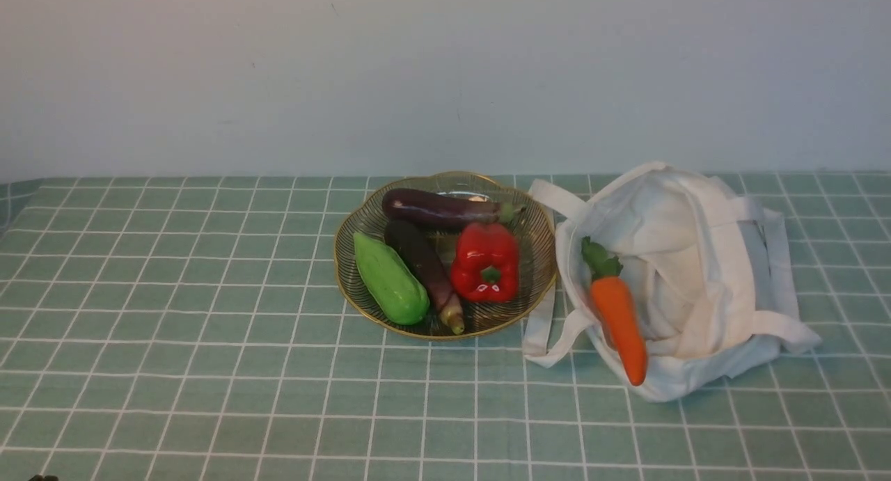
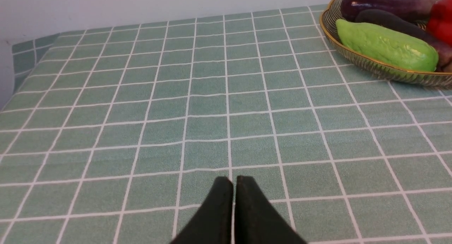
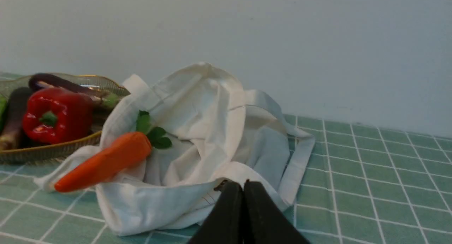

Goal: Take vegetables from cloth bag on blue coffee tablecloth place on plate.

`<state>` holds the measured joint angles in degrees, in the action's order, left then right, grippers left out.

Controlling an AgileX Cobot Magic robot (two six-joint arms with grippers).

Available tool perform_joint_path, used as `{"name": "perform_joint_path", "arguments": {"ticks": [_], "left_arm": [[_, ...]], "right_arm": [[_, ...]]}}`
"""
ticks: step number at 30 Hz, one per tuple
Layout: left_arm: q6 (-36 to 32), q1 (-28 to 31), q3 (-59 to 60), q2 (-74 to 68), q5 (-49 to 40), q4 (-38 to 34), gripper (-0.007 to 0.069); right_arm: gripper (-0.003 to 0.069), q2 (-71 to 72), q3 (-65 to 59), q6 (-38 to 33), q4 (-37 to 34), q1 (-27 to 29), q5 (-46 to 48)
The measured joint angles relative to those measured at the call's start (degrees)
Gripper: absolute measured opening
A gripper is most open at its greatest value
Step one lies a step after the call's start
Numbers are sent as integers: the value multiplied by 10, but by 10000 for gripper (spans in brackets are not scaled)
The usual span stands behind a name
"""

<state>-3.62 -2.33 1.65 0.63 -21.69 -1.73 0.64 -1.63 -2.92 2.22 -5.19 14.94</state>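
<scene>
On the tablecloth (image 1: 174,293) stands the gold-rimmed plate (image 1: 536,223). In it lie the slim dark vegetable (image 1: 424,269) with a pale stub, a glossy eggplant (image 1: 438,208), a green vegetable (image 1: 390,279) and a red pepper (image 1: 486,262). The white cloth bag (image 1: 696,258) lies crumpled to the plate's right, and an orange carrot (image 1: 619,321) rests across its mouth. My left gripper (image 2: 233,182) is shut and empty above bare cloth, left of the plate (image 2: 370,65). My right gripper (image 3: 243,185) is shut and empty, just short of the bag (image 3: 212,131). Neither arm appears in the front view.
A pale wall runs behind the table's far edge. The bag's strap handles (image 1: 550,321) trail onto the cloth between bag and plate. The cloth's left edge (image 2: 14,71) drops off in the left wrist view.
</scene>
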Motion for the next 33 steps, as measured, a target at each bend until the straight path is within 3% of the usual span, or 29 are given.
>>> {"name": "perform_joint_path", "arguments": {"ticks": [7, 33], "left_arm": [[0, 0, 0, 0, 0, 0, -5], [0, 0, 0, 0, 0, 0, -5]], "right_arm": [[-15, 0, 1, 0, -3, 19, 51], [-15, 0, 1, 0, -3, 19, 53]]}}
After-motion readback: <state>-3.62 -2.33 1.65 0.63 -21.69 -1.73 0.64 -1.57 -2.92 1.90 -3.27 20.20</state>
